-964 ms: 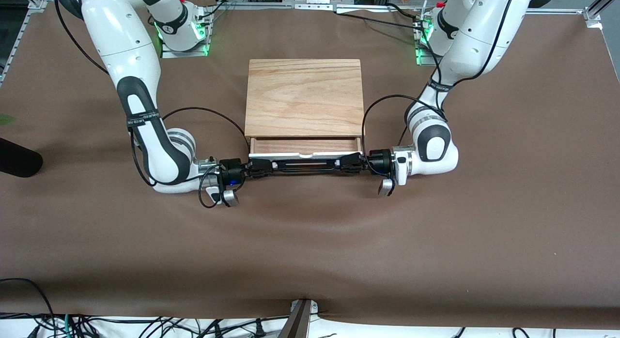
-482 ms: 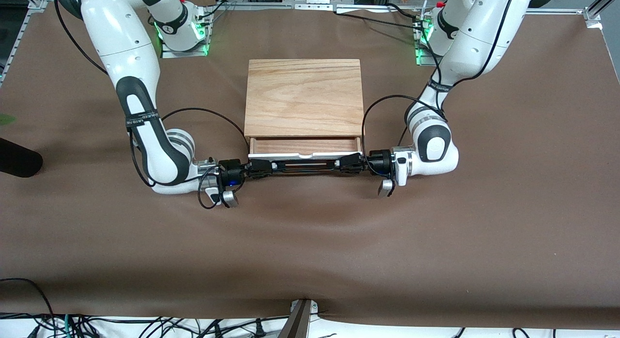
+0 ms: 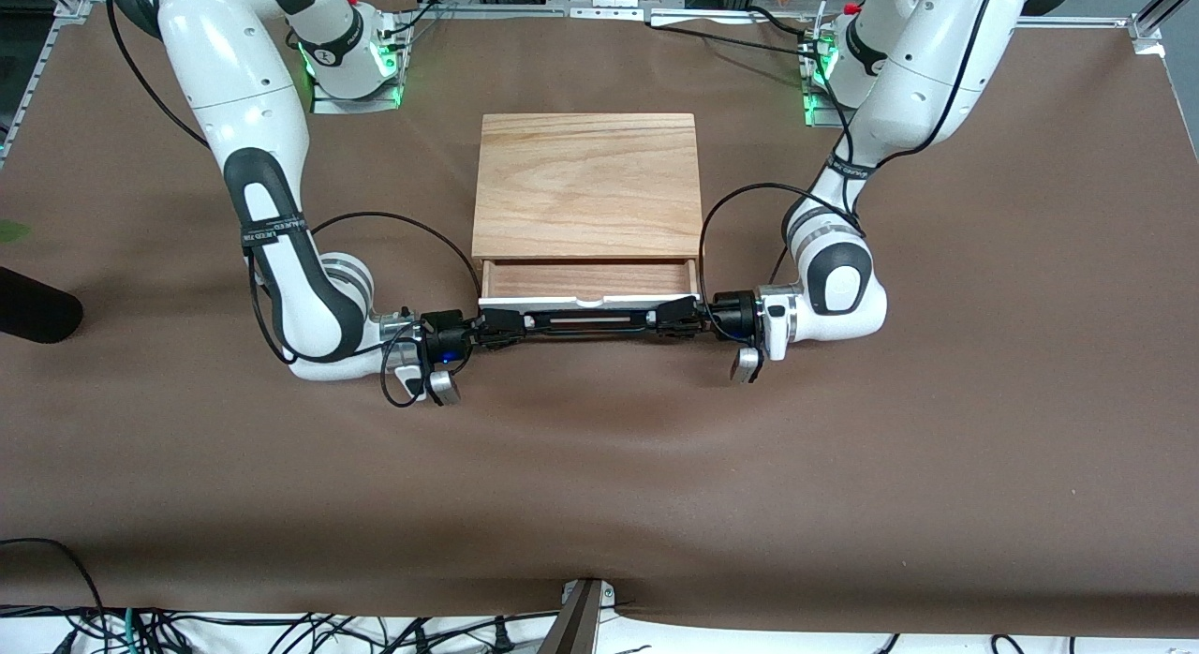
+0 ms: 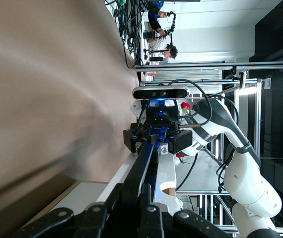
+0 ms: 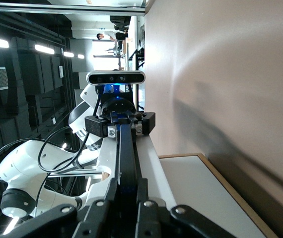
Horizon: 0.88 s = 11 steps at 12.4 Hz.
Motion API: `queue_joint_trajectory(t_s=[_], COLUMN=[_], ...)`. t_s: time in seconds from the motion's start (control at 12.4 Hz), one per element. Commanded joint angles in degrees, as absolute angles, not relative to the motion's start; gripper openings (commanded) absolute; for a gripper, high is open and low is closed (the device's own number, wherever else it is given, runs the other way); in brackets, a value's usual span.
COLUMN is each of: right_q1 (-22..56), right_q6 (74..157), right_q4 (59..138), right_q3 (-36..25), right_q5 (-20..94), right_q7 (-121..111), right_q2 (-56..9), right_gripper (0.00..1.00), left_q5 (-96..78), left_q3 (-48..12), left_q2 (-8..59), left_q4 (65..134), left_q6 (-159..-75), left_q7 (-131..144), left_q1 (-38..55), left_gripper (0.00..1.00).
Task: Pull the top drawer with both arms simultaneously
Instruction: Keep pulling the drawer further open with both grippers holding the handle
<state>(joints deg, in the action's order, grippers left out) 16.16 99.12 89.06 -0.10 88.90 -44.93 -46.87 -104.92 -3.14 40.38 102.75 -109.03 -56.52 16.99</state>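
Front view shows the top drawer (image 3: 588,280) partly out; each wrist view shows left hand (image 3: 676,317) and right hand (image 3: 501,325) clamped on its bar handle (image 3: 588,321).

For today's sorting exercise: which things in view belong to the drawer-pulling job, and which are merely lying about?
Belonging to the job:
- top drawer, partly pulled out
- its black bar handle
- left gripper, shut on the handle's end
- right gripper, shut on the other end
- wooden box housing the drawer

Lying about:
- dark object at the right arm's end of the table
- brown table cover

Brown table cover (image 3: 599,485), cables (image 3: 281,631) at its nearest edge — tangled
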Motion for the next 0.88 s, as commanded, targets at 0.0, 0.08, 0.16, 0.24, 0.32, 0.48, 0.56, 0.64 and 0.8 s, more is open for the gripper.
queue_joint_trajectory(t_s=[0.0,0.08,0.16,0.24,0.32,0.48,0.56,0.64,0.8], right_q1=[13.36,13.19,13.18,13.1,13.1,13.18,13.18,13.18,13.18], right_q6=[94.04,94.22,94.22,94.22,94.22,94.57,94.74,94.75,95.18], right_q4=[87.54,87.28,87.19,87.19,86.93,86.84,86.4,85.79,85.08], right_q3=[-1.32,-1.32,-1.32,-1.32,-1.32,-1.32,-1.32,-1.32,-1.32], right_q5=[91.23,91.32,91.14,91.23,91.23,91.23,91.32,91.23,91.32], right_q7=[-35.16,-35.07,-35.16,-35.16,-35.16,-34.81,-34.46,-33.23,-32.34], right_q2=[-43.94,-44.21,-44.21,-44.3,-44.3,-44.38,-44.47,-44.56,-44.65], right_gripper=[0.0,0.0,0.0,0.0,0.0,0.0,0.0,0.0,0.0], left_q5=[-109.86,-109.86,-109.86,-109.86,-109.86,-109.86,-109.86,-109.86,-109.86], left_q3=[-2.11,-2.11,-1.67,-1.32,-1.23,-1.14,-0.79,-0.79,-0.79], left_q2=[39.37,39.38,39.38,39.38,39.38,39.46,39.46,39.46,39.46], left_q4=[100.46,100.2,99.93,99.84,99.84,99.84,99.76,99.67,99.67], left_q6=[-109.69,-109.77,-109.78,-109.78,-109.78,-109.78,-109.78,-109.78,-109.78], left_q7=[-52.3,-51.95,-51.68,-51.16,-51.15,-51.24,-51.15,-51.15,-51.15], left_q1=[15.64,15.64,15.64,15.73,15.73,15.73,15.82,15.82,15.82], left_gripper=[0.0,0.0,0.0,0.0,0.0,0.0,0.0,0.0,0.0])
